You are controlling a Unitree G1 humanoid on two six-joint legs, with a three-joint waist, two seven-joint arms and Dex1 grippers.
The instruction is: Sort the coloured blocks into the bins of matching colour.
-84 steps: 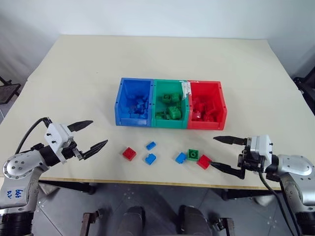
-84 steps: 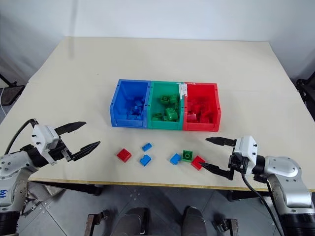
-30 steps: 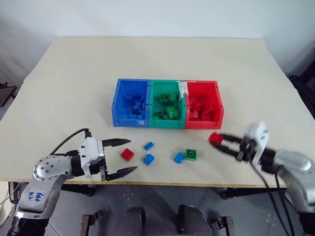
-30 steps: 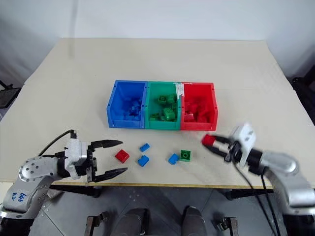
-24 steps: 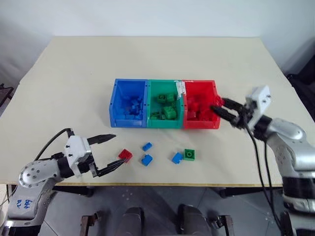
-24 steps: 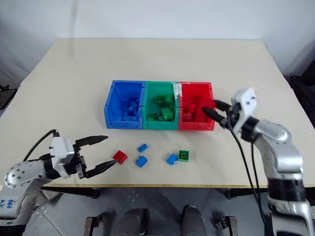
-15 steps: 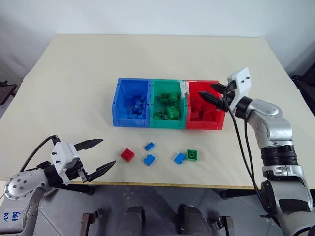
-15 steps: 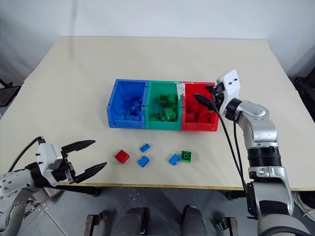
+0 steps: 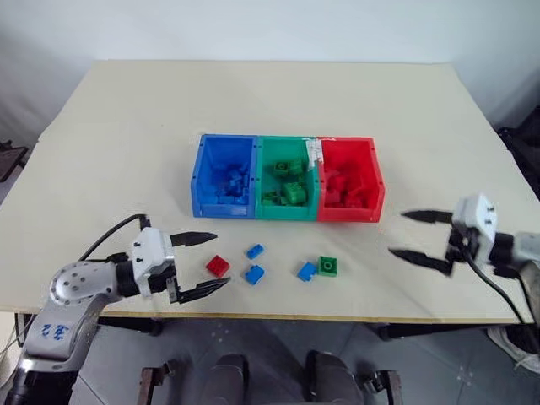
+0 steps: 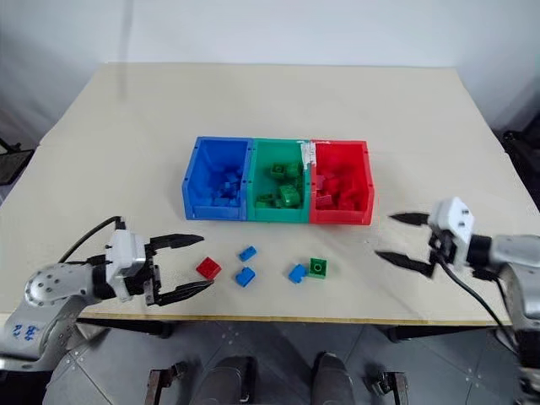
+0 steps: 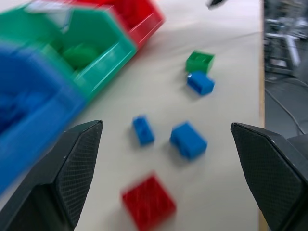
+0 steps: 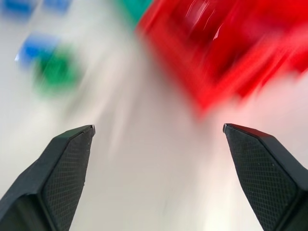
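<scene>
Left eye view: most of the sorting looks done. The joined bins [image 9: 287,177] sit mid-bench [image 9: 126,126], and the blue bin [image 9: 224,173], green bin [image 9: 287,173] and red bin [image 9: 348,175] each hold a pile of bricks of their own colour.

Five loose blocks remain on the bench in front of the bins, near the front edge:
- red block [image 9: 218,266], furthest to the robot's left
- small blue block [image 9: 256,251], just beside a second blue block [image 9: 256,273]
- third blue block [image 9: 307,271], touching or nearly touching the green block [image 9: 329,266]

So, as far as I can judge, one red, three blue and one green are left to go.

Left gripper [image 9: 202,263] hangs low over the bench, fingers spread wide, nothing in them, and points at the red block just beside its tips; that looks like the next pick. Left wrist view agrees: red block [image 11: 148,202] sits between the wide fingers and slightly ahead, not yet touched.

Right gripper [image 9: 418,234] is out over bare bench to the right of the bins, well apart from any block, fingers wide and empty.
</scene>
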